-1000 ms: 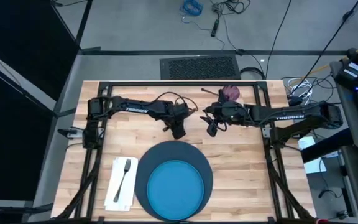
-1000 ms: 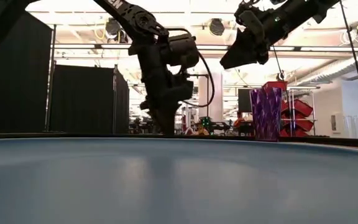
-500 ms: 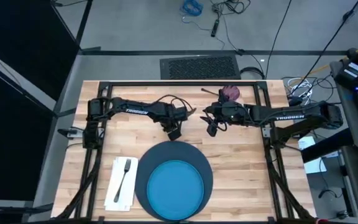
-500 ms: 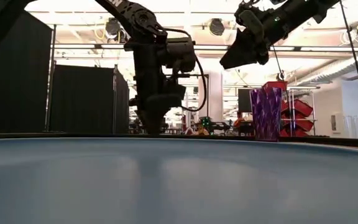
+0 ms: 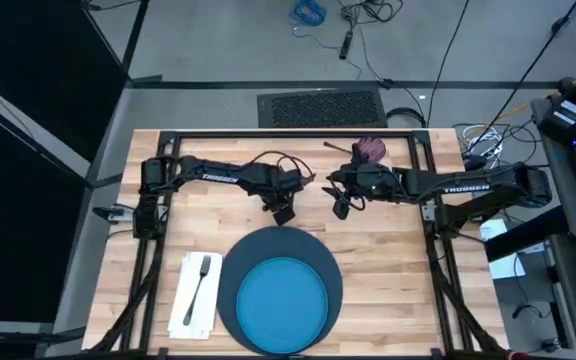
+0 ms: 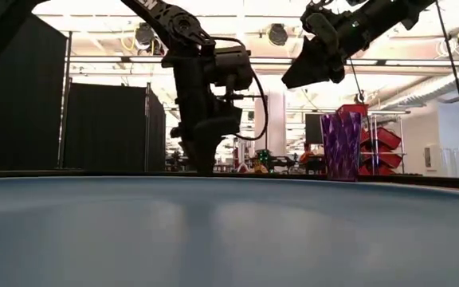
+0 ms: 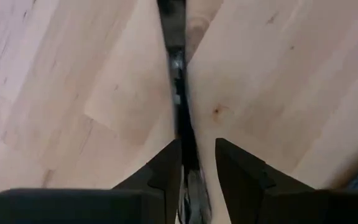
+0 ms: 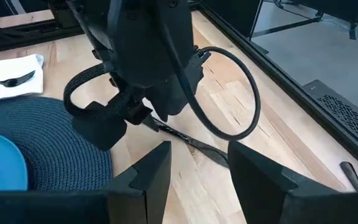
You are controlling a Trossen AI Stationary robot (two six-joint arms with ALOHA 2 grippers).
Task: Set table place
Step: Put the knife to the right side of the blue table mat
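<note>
1. The left gripper [image 5: 284, 212] is low over the middle of the table [image 5: 388, 250], just behind the far rim of the mat [image 5: 230, 268]; its fingers [image 7: 166, 167] are narrowly parted around a thin metal utensil [image 7: 179, 68], which looks like a knife, though whether they actually press on it cannot be told.
2. The utensil lies slanted on the wood, its far end running out past the left gripper.
3. The right gripper [image 5: 340, 208] hangs raised beside the left one, its fingers [image 8: 156, 167] spread apart and holding nothing.
4. The blue plate [image 5: 283, 299] sits on the dark mat at the near edge.
5. The white napkin [image 5: 190, 298] lies just left of the mat with the fork [image 5: 200, 283] on it.
6. The purple cup [image 6: 341, 146] stands upright at the far edge, behind the right arm.
</note>
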